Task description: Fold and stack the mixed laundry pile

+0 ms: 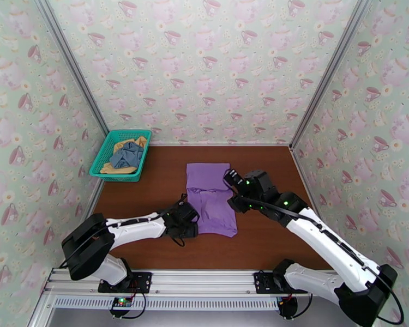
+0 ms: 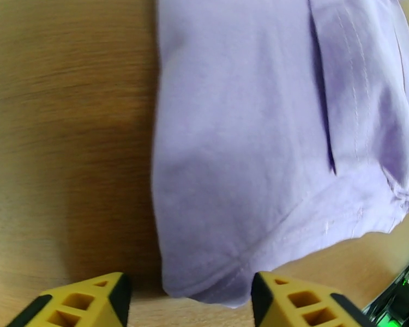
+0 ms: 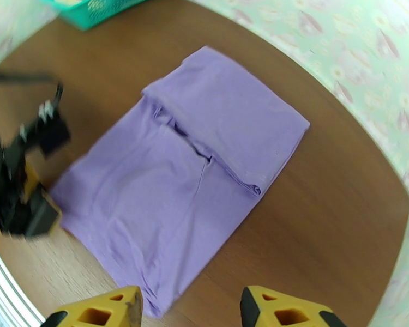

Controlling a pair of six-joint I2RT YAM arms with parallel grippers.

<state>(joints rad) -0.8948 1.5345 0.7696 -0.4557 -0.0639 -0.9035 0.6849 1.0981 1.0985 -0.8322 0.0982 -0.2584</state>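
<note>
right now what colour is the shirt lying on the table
Light purple; the shirt shows best in the right wrist view.

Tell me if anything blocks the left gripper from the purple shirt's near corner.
Nothing visible does. In the wrist view the left gripper is open, and its fingers frame the corner of the purple shirt, with just bare table beside it.

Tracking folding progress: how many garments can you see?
3. A purple T-shirt lies on the table; a grey-blue piece sits atop a mustard-yellow piece in the basket, far left. More may be hidden underneath.
</note>
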